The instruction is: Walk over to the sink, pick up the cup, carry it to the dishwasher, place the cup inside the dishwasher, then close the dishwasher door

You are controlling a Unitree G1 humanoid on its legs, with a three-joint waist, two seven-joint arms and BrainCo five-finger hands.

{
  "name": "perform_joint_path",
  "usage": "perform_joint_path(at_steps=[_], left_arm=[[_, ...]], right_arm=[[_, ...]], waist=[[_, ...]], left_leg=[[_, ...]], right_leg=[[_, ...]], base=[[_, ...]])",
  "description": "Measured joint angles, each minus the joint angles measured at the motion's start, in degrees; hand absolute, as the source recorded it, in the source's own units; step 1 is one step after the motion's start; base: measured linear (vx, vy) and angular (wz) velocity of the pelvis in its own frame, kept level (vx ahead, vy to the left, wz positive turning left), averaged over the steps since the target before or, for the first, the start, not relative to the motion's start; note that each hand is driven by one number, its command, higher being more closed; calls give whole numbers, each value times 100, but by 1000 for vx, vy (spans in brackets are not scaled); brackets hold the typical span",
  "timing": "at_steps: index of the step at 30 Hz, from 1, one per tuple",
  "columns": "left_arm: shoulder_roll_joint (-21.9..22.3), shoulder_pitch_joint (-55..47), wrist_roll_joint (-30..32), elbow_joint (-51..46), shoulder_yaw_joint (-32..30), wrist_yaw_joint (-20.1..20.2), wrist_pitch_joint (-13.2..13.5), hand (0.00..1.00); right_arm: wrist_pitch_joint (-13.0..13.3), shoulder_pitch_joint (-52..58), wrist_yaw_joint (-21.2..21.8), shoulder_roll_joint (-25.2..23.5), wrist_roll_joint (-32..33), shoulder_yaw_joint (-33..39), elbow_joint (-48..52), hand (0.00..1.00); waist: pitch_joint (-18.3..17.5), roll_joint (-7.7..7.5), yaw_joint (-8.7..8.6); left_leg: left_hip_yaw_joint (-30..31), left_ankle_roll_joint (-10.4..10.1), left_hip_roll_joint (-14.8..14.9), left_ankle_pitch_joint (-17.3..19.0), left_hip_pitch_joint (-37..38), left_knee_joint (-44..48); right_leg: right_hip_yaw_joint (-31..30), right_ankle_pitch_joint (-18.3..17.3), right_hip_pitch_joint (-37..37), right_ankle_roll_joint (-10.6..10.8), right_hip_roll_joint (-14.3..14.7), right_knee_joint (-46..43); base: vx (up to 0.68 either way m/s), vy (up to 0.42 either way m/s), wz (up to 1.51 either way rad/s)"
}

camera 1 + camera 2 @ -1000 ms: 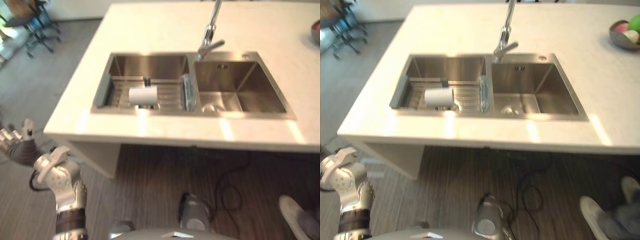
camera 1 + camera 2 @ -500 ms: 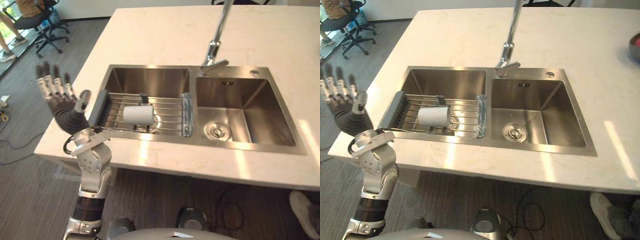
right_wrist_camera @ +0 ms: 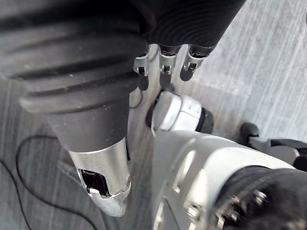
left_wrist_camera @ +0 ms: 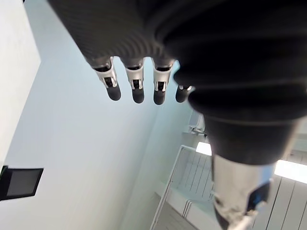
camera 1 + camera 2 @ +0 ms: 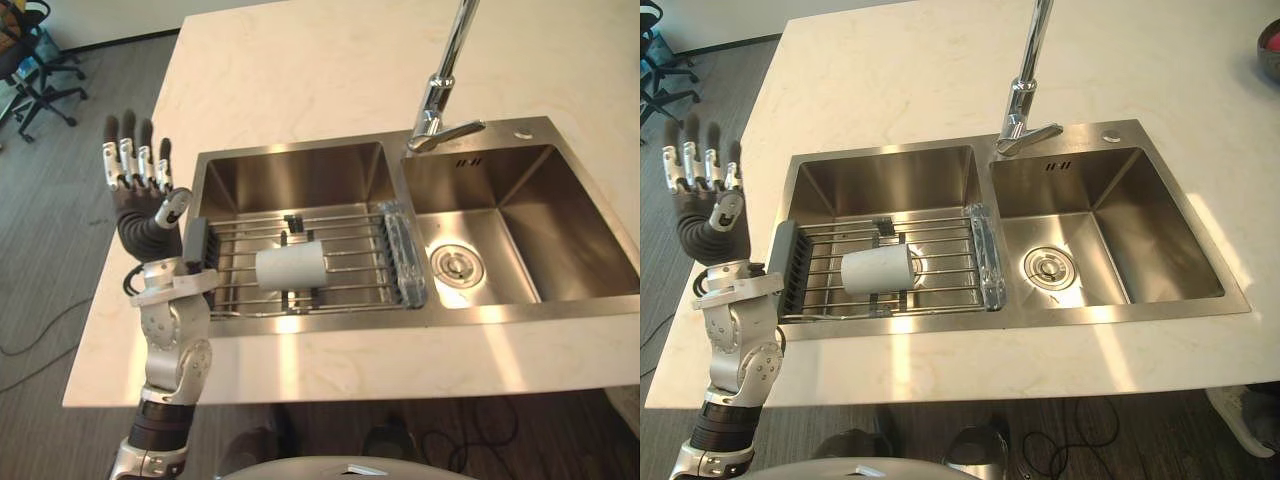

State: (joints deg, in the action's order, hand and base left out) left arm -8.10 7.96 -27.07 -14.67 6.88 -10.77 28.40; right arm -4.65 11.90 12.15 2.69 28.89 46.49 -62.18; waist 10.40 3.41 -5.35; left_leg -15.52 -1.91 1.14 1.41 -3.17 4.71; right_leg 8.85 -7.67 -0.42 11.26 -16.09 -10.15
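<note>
Approach to the sink [image 5: 300, 170]. Over the last second your view closed in on it, and your left hand [image 5: 138, 205] rose from low beside the table [image 5: 300, 70] to just left of the left basin. Its fingers were straight, spread and empty. The cup [image 5: 291, 268] lay on its side on the rack [image 5: 350, 265], untouched, so the grasp remained. Your right hand [image 3: 166, 62] hung relaxed over the floor.

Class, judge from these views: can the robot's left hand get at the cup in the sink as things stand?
Probably yes. The left hand is raised, open, just left of the sink. The cup lies on its side on the rack with nothing over it; only the rack's dark end stands between.
</note>
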Motion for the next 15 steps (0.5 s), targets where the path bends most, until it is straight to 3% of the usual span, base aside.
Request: perform_joint_path(at_steps=[2, 4, 10, 15], left_arm=[[-71, 73, 180, 124, 262, 52, -284, 0], [-335, 280, 910, 519, 788, 191, -954, 0], [-860, 511, 2880, 1111, 1429, 275, -2032, 0], [-1380, 513, 3937, 1202, 1640, 221, -2488, 0]], right_arm=[[54, -38, -16, 38, -6, 318, -110, 0], [66, -126, -14, 137, -4, 489, -215, 0], [64, -401, -11, 308, 30, 607, -317, 0], [-38, -477, -30, 446, 43, 541, -427, 0]], waist=[[-42, 45, -41], [-74, 88, -149], [-153, 191, -300], [-179, 239, -356]], left_leg=[[1, -32, 39, -21, 52, -67], [22, -50, 56, -35, 209, -208], [163, -51, 107, -36, 311, -217], [381, -52, 41, -244, 334, -520]], right_leg=[[30, 67, 96, -35, 70, 137], [112, 126, 237, -70, 123, 274], [427, 653, 537, -204, 234, 975], [752, 722, 575, -289, 241, 1152]], base=[[116, -41, -7], [80, -32, -2], [14, 0, -19], [-100, -13, 7]])
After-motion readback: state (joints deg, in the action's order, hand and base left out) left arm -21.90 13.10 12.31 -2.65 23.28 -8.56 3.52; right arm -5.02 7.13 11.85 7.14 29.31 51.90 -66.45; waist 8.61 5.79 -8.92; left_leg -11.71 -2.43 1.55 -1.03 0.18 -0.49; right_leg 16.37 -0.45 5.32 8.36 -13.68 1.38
